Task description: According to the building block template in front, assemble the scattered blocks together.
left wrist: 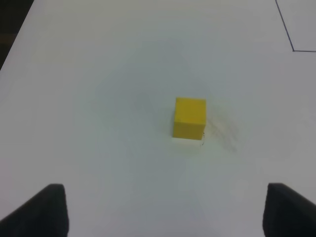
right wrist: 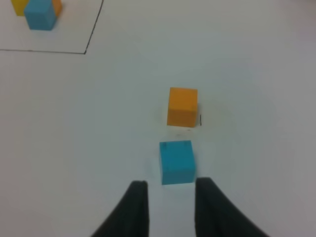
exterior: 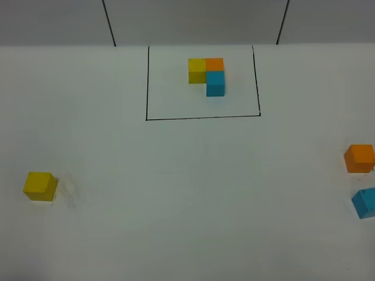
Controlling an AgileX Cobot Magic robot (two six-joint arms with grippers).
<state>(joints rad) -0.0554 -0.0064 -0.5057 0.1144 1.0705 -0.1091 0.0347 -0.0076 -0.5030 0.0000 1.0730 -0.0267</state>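
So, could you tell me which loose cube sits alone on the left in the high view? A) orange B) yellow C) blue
B: the yellow cube sits alone at the left, while the loose orange cube and blue cube lie near the right edge.

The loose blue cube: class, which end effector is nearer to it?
Right. The right end effector sits just short of the loose blue cube; the left end effector faces the loose yellow cube, far off on the other side.
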